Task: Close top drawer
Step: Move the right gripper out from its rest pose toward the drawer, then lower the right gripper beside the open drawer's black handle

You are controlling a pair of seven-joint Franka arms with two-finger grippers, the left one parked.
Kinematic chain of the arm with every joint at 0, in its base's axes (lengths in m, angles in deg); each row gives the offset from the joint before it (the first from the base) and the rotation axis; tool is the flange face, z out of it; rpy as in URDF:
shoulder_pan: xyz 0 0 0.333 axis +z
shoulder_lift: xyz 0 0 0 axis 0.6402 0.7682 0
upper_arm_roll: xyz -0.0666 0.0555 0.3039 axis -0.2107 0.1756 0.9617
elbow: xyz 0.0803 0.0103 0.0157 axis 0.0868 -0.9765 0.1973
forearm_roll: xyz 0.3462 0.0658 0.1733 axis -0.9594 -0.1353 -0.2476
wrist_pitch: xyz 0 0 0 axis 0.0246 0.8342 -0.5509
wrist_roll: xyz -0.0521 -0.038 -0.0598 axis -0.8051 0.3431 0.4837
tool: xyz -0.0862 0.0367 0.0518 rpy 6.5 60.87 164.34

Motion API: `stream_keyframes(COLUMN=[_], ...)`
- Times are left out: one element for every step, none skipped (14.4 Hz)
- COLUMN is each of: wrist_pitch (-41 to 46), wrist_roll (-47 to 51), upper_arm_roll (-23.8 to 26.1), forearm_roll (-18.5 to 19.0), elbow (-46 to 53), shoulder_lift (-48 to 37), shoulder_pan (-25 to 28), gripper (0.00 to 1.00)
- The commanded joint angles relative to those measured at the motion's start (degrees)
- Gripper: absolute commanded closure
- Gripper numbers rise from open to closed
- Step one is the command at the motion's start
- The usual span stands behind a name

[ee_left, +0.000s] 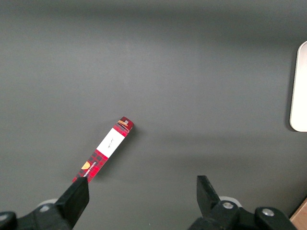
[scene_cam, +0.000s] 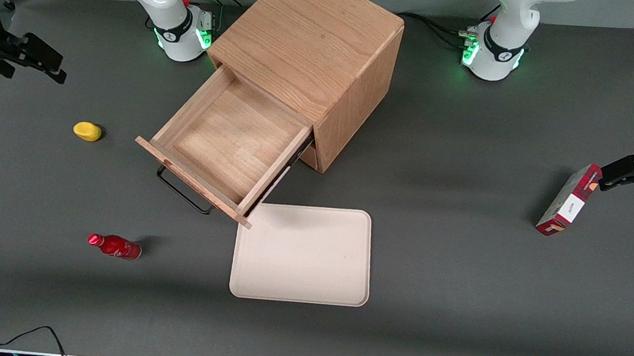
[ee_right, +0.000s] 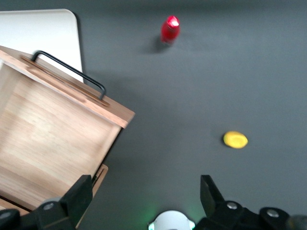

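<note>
Top drawer (scene_cam: 227,142) is pulled way out of the wooden cabinet (scene_cam: 310,57), empty inside, with its black wire handle (scene_cam: 181,192) on the front panel facing the front camera. The gripper (ee_right: 144,199) hangs well apart from it, up toward the working arm's end of the table, fingers spread wide and holding nothing.

What could go wrong, I reckon: the cabinet sits at an angle, so a push that isn't square on the front panel might skid the whole box or jam the slides. The beige tray (scene_cam: 303,254) sits just beside the drawer's corner, so a low sweep could clip it. The red bottle (scene_cam: 115,246) and yellow lemon-looking thing (scene_cam: 87,131) are near the approach too.
</note>
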Motion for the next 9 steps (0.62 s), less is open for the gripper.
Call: stream_keyframes(wrist_pitch=[1.5, 1.3, 1.2, 1.2, 1.1, 0.9, 0.9, 1.0, 1.0], wrist_roll=[-0.8, 0.1, 1.0, 3.1, 4.4, 4.4, 3.4, 2.8, 2.5], upper_arm_roll=[3.6, 6.4, 8.4, 9.2, 9.7, 9.8, 9.9, 10.3, 11.0], forearm_roll=[0.2, 0.4, 0.6, 0.6, 0.6, 0.6, 0.5, 0.3, 0.3], elbow=[10.5, 13.0, 15.9, 17.9, 18.8, 18.8, 18.7, 18.6, 18.6], shoulder_lift=[8.5, 10.7, 13.2, 14.9, 15.6, 15.8, 15.8, 15.7, 15.6], shoulder_pan=[0.5, 0.4, 0.5, 0.5, 0.8, 1.2, 1.2, 1.1, 1.1], gripper=[0.00, 0.00, 0.00, 0.00, 0.00, 0.00, 0.00, 0.00, 0.00])
